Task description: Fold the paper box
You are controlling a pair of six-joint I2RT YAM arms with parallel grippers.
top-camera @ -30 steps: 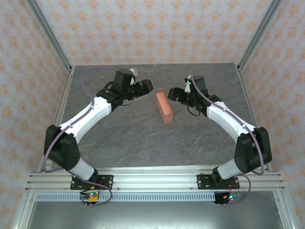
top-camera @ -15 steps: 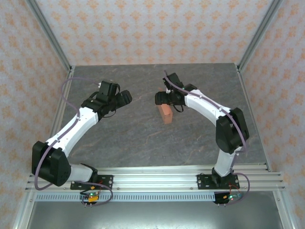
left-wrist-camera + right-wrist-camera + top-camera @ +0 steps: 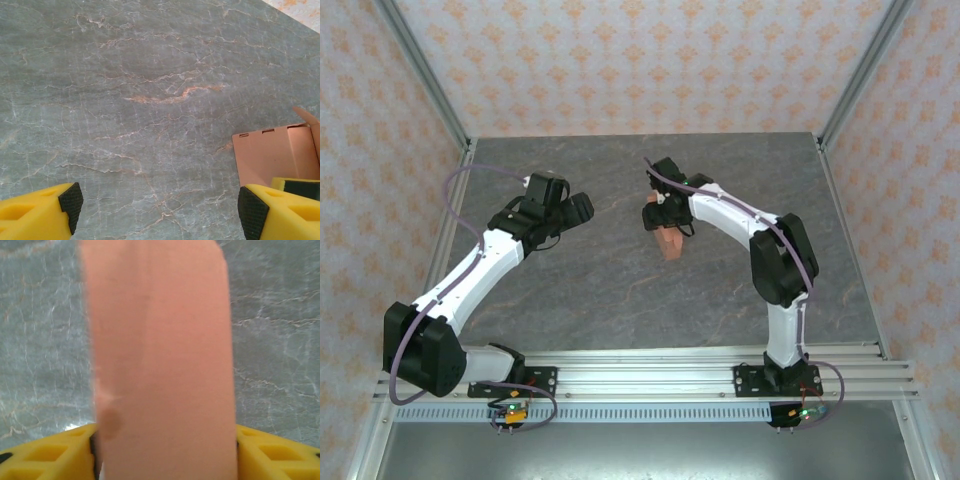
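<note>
The paper box (image 3: pixel 669 243) is a small salmon-orange folded box lying on the grey marble table (image 3: pixel 620 290) near the middle. My right gripper (image 3: pixel 661 214) is at its far end. In the right wrist view the box (image 3: pixel 157 365) runs straight out between the yellow fingers (image 3: pixel 60 452), touching both pads, so the right gripper (image 3: pixel 165 457) is shut on it. My left gripper (image 3: pixel 582 208) stands open to the left of the box, apart from it. In the left wrist view the left gripper (image 3: pixel 160 210) has only bare table between its pads, with the box (image 3: pixel 272 160) at the right edge.
Patterned walls and metal frame posts (image 3: pixel 440 110) close in the table on three sides. Open marble lies in front of the box and to its right (image 3: pixel 750 290). The arm bases stand on the rail (image 3: pixel 640 370) at the near edge.
My right arm swung left and reached over to the far end of the box, and its jaws narrowed onto it. My left arm drew back to the left, away from the box.
</note>
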